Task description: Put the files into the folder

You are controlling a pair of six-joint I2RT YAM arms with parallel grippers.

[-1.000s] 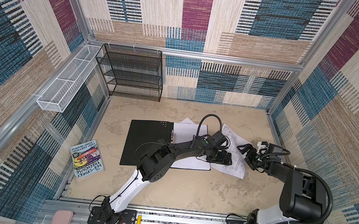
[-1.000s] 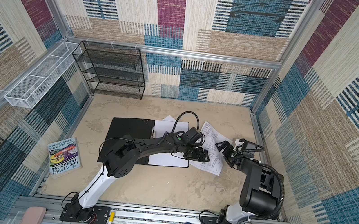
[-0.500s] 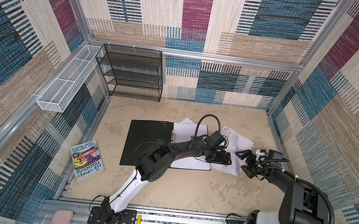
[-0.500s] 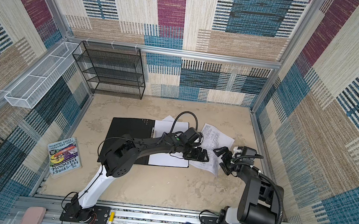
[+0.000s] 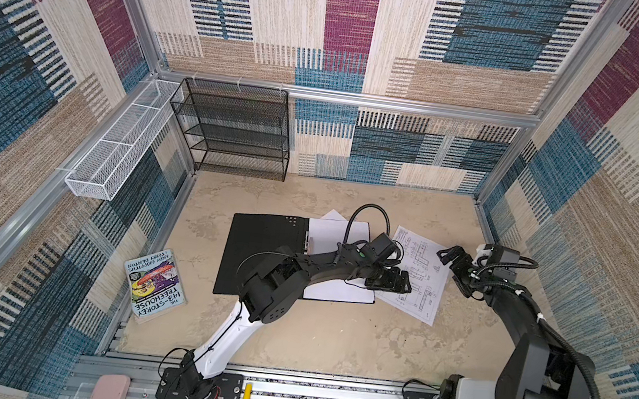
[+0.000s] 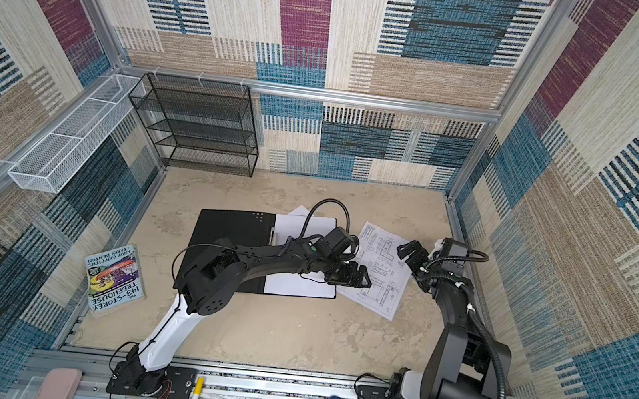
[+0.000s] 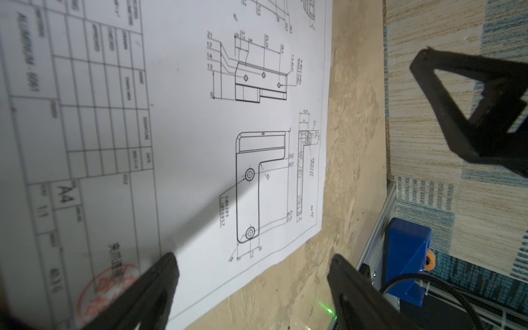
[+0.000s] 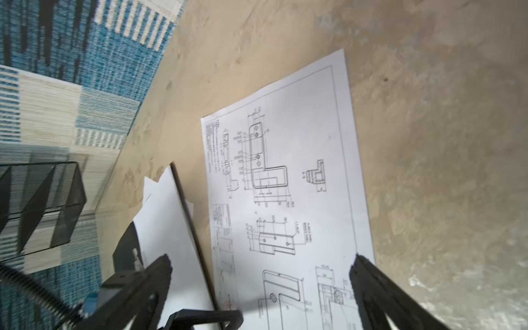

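Note:
The folder [image 5: 260, 251] [image 6: 229, 235] lies open in both top views, black inside up, with blank white files [image 5: 336, 253] [image 6: 298, 286] [image 8: 165, 228] on its right half. One printed file [image 5: 421, 277] [image 6: 383, 276] [image 7: 200, 143] [image 8: 285, 171] of technical drawings lies on the table right of the folder. My left gripper [image 5: 386, 280] [image 6: 349, 278] [image 7: 254, 260] stands open, low over that sheet's near-left edge: one finger over paper, the other over bare table. My right gripper [image 5: 452, 260] [image 6: 411, 254] [image 8: 261, 260] is open above the sheet's right edge, holding nothing.
A colourful paperback book [image 5: 155, 288] lies at the front left. A black wire rack [image 5: 234, 130] [image 8: 43, 205] stands against the back wall, with a white mesh basket [image 5: 123, 149] on the left wall. A blue block [image 7: 405, 257] sits past the table's rail.
My right gripper dipped toward the front, then swung back and up to the sheet's right edge. The left gripper has hardly moved. The sheet was bent up and now lies flat, slightly nearer the front.

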